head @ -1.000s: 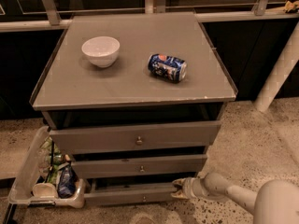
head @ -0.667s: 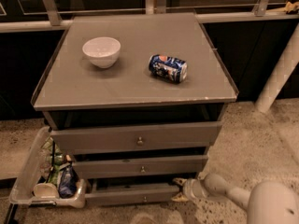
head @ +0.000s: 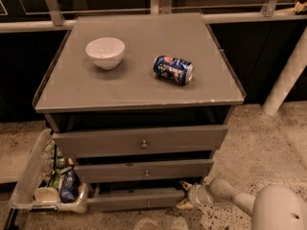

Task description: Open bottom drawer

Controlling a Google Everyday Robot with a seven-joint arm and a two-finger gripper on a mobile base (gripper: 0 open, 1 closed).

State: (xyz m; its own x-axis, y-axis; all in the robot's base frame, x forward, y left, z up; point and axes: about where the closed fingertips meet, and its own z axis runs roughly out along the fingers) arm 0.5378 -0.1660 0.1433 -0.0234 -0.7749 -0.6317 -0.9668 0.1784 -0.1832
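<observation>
Grey cabinet top (head: 139, 87): white bowl (head: 105, 52) at 10 o'clock, soda can (head: 173, 70) on side at 2. Speckled floor (head: 268, 133). Bottom drawer (head: 136, 200) at 6 o'clock. Gripper (head: 183, 195) at 5 o'clock, fingers spread by drawer's right end.

We see a flat grey cabinet top (head: 139, 87) carrying two things. A white bowl (head: 104, 52) stands upright toward the far left. A blue drink can (head: 173, 70) lies on its side to the right of the bowl, apart from it. The cabinet stands on a speckled floor (head: 268, 138). A clear plastic bin (head: 29, 188) holding a few items rests on that floor just beside the cabinet's near left corner. The gripper (head: 184, 195) sits low over the floor at the right end of the bottom drawer (head: 139, 200).
</observation>
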